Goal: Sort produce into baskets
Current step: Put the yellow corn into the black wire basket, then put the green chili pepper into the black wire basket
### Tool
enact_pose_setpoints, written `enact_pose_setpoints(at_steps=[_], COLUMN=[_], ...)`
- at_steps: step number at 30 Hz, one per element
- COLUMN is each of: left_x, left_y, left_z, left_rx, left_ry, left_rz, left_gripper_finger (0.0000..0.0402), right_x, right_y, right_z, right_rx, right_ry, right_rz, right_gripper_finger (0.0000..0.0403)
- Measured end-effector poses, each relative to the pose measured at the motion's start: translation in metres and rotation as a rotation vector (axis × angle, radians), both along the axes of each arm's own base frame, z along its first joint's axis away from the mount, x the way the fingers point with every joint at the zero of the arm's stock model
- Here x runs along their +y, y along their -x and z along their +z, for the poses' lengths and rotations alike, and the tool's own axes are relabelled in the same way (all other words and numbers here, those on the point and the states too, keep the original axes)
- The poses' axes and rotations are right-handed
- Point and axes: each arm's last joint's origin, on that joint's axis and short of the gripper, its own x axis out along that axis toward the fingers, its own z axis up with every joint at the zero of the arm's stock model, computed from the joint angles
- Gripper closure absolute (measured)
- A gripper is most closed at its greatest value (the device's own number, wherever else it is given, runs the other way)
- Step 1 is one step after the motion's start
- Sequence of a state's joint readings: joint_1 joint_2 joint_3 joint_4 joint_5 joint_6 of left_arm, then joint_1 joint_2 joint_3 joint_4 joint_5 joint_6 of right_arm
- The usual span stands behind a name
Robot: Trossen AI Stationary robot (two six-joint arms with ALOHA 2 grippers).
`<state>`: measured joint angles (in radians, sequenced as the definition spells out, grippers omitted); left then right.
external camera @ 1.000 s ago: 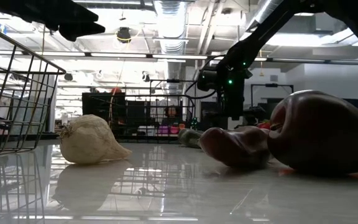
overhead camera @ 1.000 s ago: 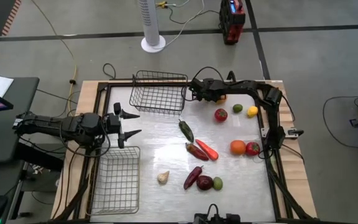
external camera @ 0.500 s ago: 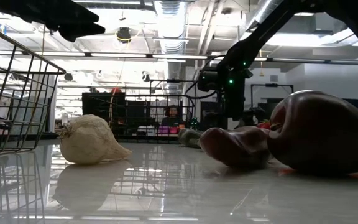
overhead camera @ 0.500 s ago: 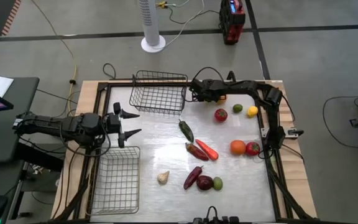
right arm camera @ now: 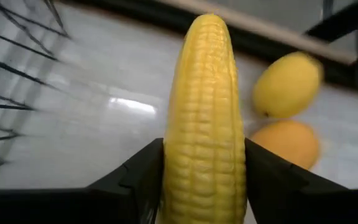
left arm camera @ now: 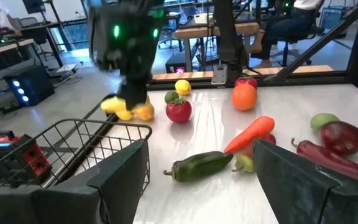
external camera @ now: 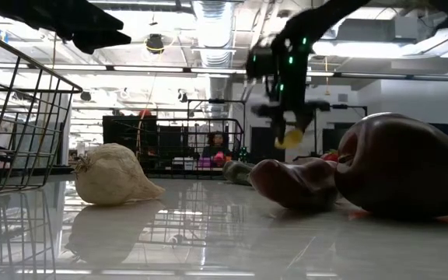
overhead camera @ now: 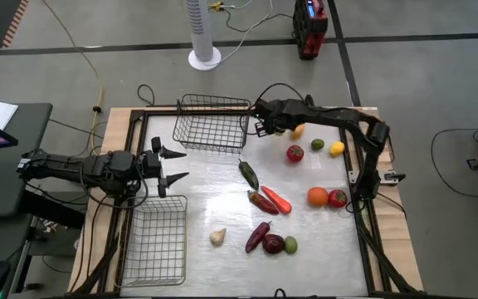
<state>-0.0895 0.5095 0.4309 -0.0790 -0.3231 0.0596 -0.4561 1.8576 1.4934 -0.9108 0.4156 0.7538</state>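
My right gripper point(overhead camera: 274, 126) hangs above the table's far side, next to the far wire basket point(overhead camera: 212, 123), and is shut on a yellow corn cob point(right arm camera: 204, 99). In the low view the corn's end point(external camera: 290, 138) shows below the fingers. My left gripper point(overhead camera: 178, 164) waits open at the table's left, between the far basket and the near-left basket point(overhead camera: 154, 241). The rest of the produce lies on the table: tomato point(overhead camera: 295, 153), lime point(overhead camera: 317, 144), lemon point(overhead camera: 337, 149), green vegetable point(overhead camera: 248, 174), carrot point(overhead camera: 276, 199), orange point(overhead camera: 318, 197), garlic point(overhead camera: 217, 237). My right gripper pinches the corn cob by its two opposite sides point(right arm camera: 174, 163) between its two fingers point(right arm camera: 135, 177). The cob runs along the fingers, and its free end sticks out past the fingertips. It is lifted clear of the table and hangs below the gripper.
A second tomato point(overhead camera: 338, 198) lies by the orange. A red chilli point(overhead camera: 257, 237), a dark red fruit point(overhead camera: 273, 243) and a lime point(overhead camera: 290, 245) lie near the front. Below the corn lie a lemon point(right arm camera: 288, 84) and an orange point(right arm camera: 288, 143). A wooden frame point(overhead camera: 114, 141) borders the table.
My right gripper has gone up from the table beside the far basket. The corn cob has come up with it and now hangs clear of the table.
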Motion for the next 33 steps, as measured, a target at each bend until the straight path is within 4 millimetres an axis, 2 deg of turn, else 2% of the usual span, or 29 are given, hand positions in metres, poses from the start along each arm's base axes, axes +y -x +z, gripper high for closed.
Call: enact_pose_setpoints(at_steps=[2, 5, 13, 17, 20, 26, 33], left_x=[0.000, 0.001, 0.001, 0.001, -0.001, -0.003, -0.003], left_y=[0.000, 0.000, -0.001, -0.001, -0.001, 0.001, 0.007], left_z=[0.000, 0.003, 0.011, 0.014, 0.016, 0.019, 0.024], left_rx=[-0.005, -0.027, -0.111, -0.160, -0.182, -0.226, -0.271], left_ry=[-0.001, -0.002, 0.008, 0.064, 0.104, 0.204, 0.230], left_rz=[0.009, 0.031, 0.055, 0.027, -0.021, -0.106, -0.121], left_gripper_finger=[0.0123, 0.0123, 0.0123, 0.0123, 0.0123, 0.0123, 0.0123], right_x=[0.009, 0.024, 0.057, 0.060, 0.054, 0.040, 0.039], right_y=[-0.004, -0.016, -0.065, -0.082, -0.091, -0.095, -0.098], right_z=[0.021, 0.041, 0.071, 0.069, 0.068, 0.057, 0.056], right_rx=[-0.063, -0.150, -0.435, -0.490, -0.553, -0.587, -0.610], right_ry=[0.033, 0.077, 0.319, 0.407, 0.451, 0.307, 0.290], right_rz=[0.040, 0.157, 0.525, 0.642, 0.684, 0.724, 0.726], right_gripper_finger=[0.0192, 0.0193, 0.0179, 0.0178, 0.0177, 0.0156, 0.0129])
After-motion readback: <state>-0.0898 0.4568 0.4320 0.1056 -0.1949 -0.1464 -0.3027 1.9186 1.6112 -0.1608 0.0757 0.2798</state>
